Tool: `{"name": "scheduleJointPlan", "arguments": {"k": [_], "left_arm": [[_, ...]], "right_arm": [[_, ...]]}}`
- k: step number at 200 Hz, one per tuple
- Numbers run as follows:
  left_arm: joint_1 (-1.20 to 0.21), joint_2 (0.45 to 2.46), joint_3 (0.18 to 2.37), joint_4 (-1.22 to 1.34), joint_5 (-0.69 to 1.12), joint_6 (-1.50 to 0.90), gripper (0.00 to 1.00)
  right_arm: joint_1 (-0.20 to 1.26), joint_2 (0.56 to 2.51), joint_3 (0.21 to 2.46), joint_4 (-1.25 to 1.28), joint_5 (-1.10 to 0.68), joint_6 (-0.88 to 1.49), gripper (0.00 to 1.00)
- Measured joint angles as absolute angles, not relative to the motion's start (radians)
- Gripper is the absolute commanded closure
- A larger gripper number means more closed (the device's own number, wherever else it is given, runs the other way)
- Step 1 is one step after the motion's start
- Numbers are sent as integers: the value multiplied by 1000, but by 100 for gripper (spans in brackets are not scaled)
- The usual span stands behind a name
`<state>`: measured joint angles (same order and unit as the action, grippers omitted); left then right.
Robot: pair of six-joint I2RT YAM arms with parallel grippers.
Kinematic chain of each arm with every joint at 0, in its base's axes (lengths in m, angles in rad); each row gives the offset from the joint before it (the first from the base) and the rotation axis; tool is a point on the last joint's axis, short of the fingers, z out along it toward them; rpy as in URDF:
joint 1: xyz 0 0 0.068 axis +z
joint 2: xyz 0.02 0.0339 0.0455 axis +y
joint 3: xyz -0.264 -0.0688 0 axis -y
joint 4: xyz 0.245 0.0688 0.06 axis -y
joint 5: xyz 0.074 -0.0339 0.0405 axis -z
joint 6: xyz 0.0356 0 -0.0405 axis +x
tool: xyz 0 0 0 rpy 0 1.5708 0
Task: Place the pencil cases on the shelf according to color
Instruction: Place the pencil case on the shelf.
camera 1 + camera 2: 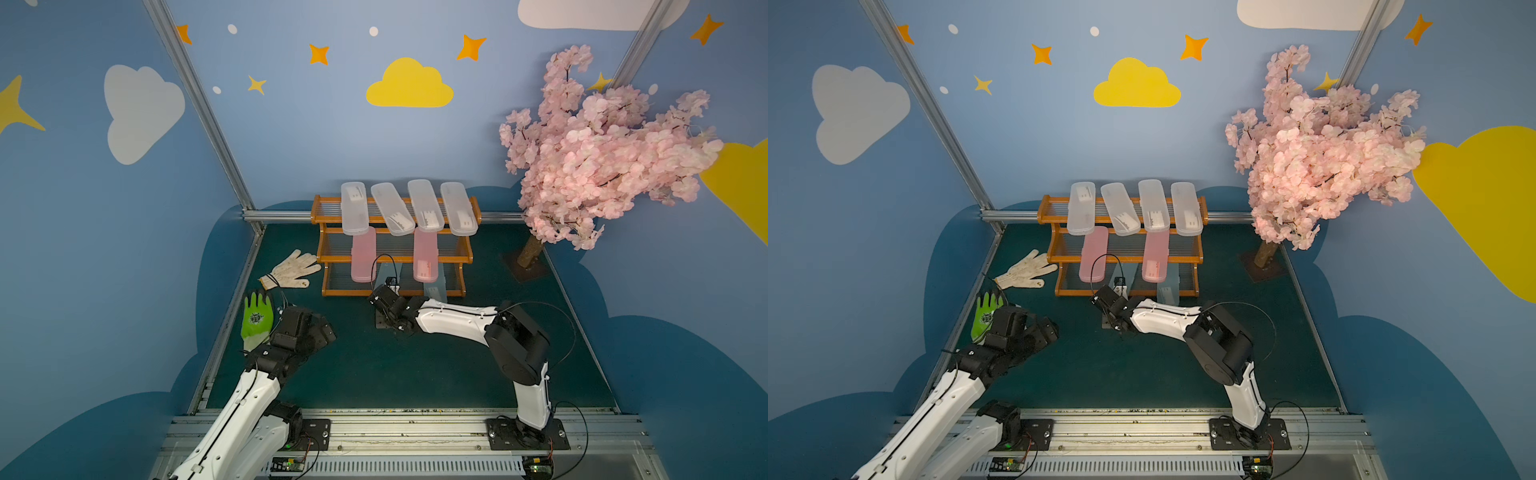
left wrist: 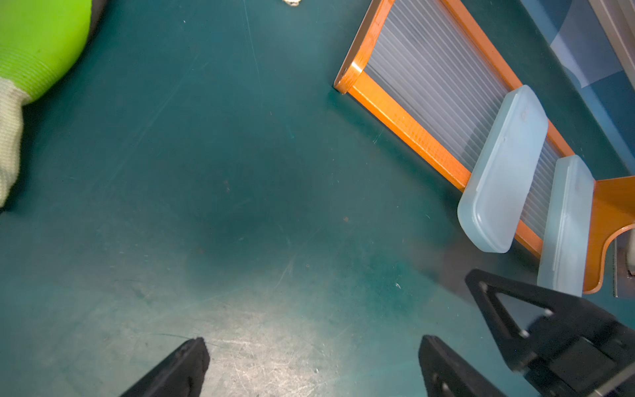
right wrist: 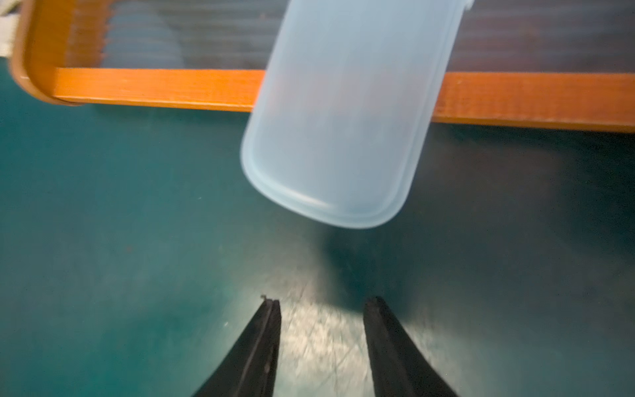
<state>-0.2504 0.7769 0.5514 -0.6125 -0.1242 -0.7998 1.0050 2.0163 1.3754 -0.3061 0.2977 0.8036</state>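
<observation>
Right gripper [image 3: 323, 301], jaws parted and empty, sits low in frame, pointing at the light blue pencil case [image 3: 343, 120] upper centre, its long axis running almost straight away over the front rail of the shelf [image 3: 154, 89].

Blue walls [image 1: 311, 137], cloud and star decals [image 1: 409, 85]; teal worktop [image 1: 415, 374]; pink blossom tree [image 1: 602, 149] far right; aluminium corner posts [image 1: 199, 108].

Robot lab booth, cloud-painted walls [image 1: 332, 137], aluminium frame [image 1: 200, 104], fake blossom tree [image 1: 602, 153]
</observation>
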Motion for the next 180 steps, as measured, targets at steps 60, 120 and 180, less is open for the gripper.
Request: {"name": "scheduleJointPlan", "arguments": {"k": [60,120,180], "left_arm": [[-252,810,551,-607,-112,-787,0],[-258,866,552,-585,-100,-771,0],[-270,838,559,-595,-102,-770,0]], "right_arm": [[949,2061,1403,-295,294,780,55],[929,2065,1438,-326,270,718,55],[939,2059,1449,-371,288,670,24]]}}
